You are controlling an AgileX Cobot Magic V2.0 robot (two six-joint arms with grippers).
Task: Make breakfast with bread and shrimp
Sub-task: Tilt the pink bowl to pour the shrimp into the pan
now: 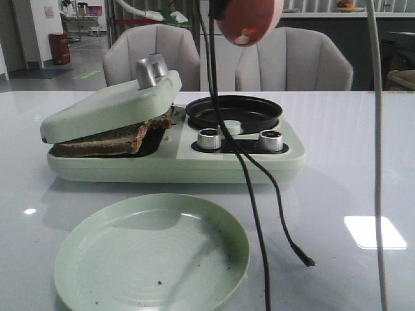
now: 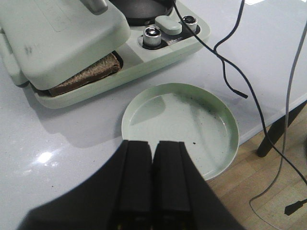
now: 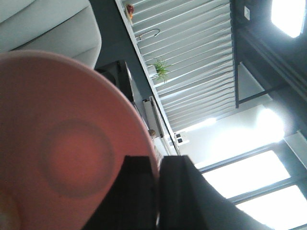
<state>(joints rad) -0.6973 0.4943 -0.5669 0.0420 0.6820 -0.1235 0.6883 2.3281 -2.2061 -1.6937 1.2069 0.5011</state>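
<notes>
Nearest us, our green plate (image 1: 152,256) sits bare. Bread (image 1: 117,137) lies mostly hidden under the sandwich-maker lid (image 1: 110,107). Left hand (image 2: 153,163) clenched; right hand (image 3: 158,191) grips a pink bowl's (image 1: 249,19) rim, its contents unclear.

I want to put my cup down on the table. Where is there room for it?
Bare table lies right of the breakfast maker, past the dangling black cable. More bare table sits left of the green plate, in front of the maker. The middle is crowded: plate, cables, and the pink bowl held overhead by the right tool.
</notes>
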